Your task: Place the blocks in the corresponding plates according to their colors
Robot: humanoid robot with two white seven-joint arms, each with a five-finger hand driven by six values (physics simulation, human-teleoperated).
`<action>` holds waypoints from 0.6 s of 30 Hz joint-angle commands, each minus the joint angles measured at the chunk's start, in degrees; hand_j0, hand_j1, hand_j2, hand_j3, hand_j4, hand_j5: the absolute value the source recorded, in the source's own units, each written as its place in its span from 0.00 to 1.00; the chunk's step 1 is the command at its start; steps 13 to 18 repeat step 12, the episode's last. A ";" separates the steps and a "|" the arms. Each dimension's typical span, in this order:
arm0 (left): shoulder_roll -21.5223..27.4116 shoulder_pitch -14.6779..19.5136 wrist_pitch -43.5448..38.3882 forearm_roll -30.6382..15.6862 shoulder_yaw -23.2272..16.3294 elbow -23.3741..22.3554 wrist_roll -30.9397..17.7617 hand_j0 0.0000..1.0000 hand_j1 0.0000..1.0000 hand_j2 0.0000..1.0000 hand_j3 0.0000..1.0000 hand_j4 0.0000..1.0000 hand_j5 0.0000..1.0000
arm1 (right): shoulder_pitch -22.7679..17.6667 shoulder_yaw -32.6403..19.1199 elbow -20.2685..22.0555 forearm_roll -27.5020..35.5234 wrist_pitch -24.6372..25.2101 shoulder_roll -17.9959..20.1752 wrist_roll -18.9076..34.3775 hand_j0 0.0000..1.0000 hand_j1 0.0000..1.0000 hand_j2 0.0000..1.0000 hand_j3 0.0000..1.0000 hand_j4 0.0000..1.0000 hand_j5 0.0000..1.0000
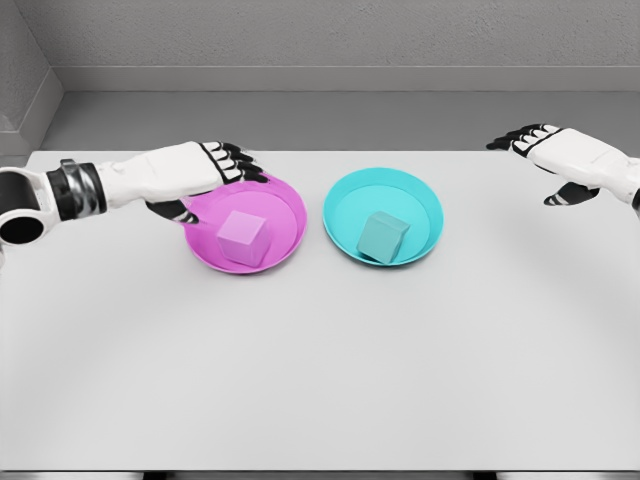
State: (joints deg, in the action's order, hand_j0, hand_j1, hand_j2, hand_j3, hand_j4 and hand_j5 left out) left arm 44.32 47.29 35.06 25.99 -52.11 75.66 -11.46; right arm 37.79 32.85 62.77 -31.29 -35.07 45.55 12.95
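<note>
A: Report the position of the blocks.

B: The pink block (241, 238) lies inside the pink plate (285, 200), on the plate's floor, slightly left of its middle. The teal block (381, 237) lies inside the teal plate (345, 200), near the front of its floor, and sits tilted rather than flat. Both plates stand side by side on the white table (320, 380), pink on the left, teal on the right, rims near each other but apart.

A: Report the left hand.

B: The left hand (205, 170) reaches in from the left edge and sits over the back left rim of the pink plate. Its fingers (240, 160) are extended and slightly spread; they grip nothing. The thumb points down toward the plate's left wall. I cannot tell whether any finger touches the rim. The hand is clear of the pink block.

A: Report the right hand.

B: The right hand (545, 150) shows at the right edge, above the far right part of the table, well apart from the teal plate. Its fingers (515, 137) are stretched out toward the left, relaxed and apart; the thumb (565, 197) hangs below the palm. It holds nothing.
</note>
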 commanded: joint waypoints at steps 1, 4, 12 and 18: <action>4.19 0.00 -0.06 -3.84 1.40 0.19 0.03 1.00 1.00 1.00 1.00 1.00 1.00 | 0.00 -0.06 -0.02 0.35 0.07 0.06 -0.03 1.00 1.00 1.00 1.00 1.00 1.00; 7.80 -0.18 -0.06 -4.63 1.92 0.19 0.03 1.00 1.00 1.00 1.00 1.00 1.00 | 0.00 -0.06 -0.02 0.35 0.07 0.06 0.06 1.00 1.00 1.00 1.00 1.00 1.00; 18.52 -4.22 -0.06 -9.38 5.26 -1.30 0.03 1.00 1.00 1.00 1.00 1.00 1.00 | -0.53 -0.06 -0.20 0.35 0.07 -0.02 0.06 1.00 1.00 1.00 1.00 1.00 1.00; 18.52 -4.22 -0.06 -9.38 5.26 -1.30 0.03 1.00 1.00 1.00 1.00 1.00 1.00 | -0.53 -0.06 -0.20 0.35 0.07 -0.02 0.06 1.00 1.00 1.00 1.00 1.00 1.00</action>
